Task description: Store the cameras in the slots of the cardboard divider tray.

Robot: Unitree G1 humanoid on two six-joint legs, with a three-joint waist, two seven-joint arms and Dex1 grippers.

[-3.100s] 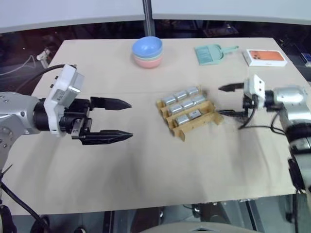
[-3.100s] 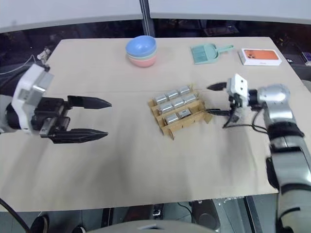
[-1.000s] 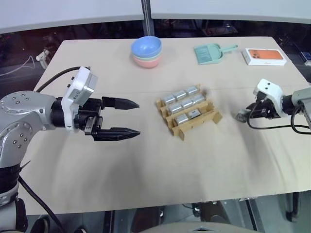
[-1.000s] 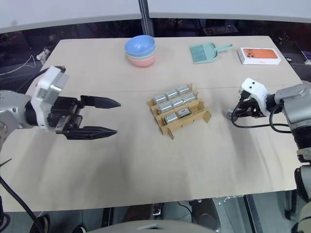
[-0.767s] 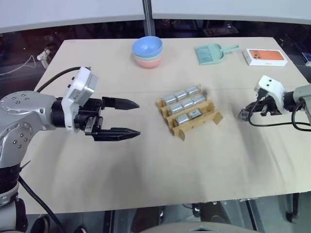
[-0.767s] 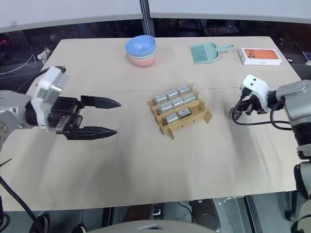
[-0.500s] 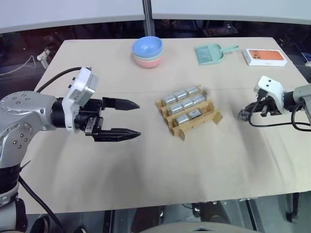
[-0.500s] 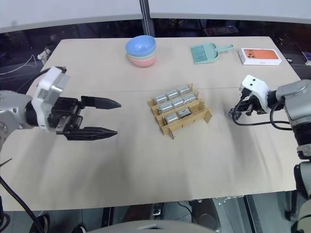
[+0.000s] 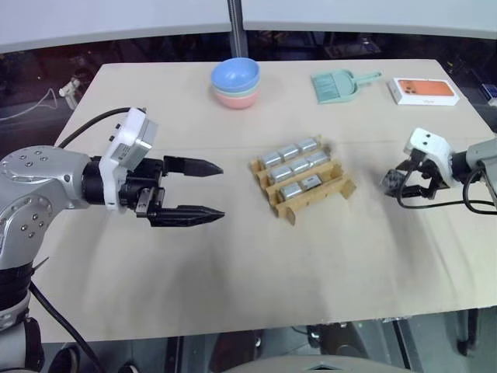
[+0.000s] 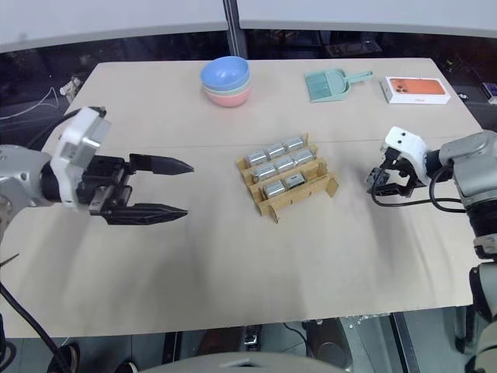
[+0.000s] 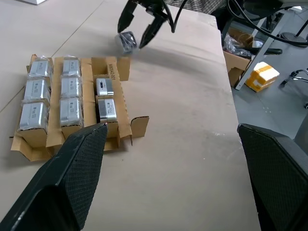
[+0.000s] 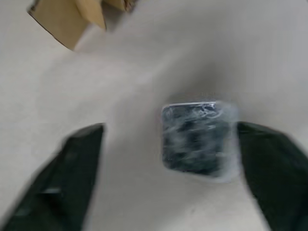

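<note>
I'm mid-pickup: right gripper (image 12: 163,159) fingers wide around the loose dark-faced boxy camera (image 12: 199,139) at right-centre on the counter (image 9: 233,295); next, close and carry to the brown cardboard divider tray (image 9: 339,188) mid-frame; left gripper (image 9: 203,189) wide, empty

A loose camera (image 9: 392,179) lies right of the tray (image 9: 302,180).

The surface (image 9: 233,295) is plain beige. The cardboard divider tray (image 9: 301,186) is brown; the cameras (image 9: 291,170) in it are silver-grey. The loose camera (image 12: 197,139) shows a dark face. Both end effectors have black fingers (image 9: 186,211). The stacked bowls (image 9: 235,82) are blue, green and pink. The dustpan (image 9: 338,84) is teal. The flat box (image 9: 424,90) is white and orange.
</note>
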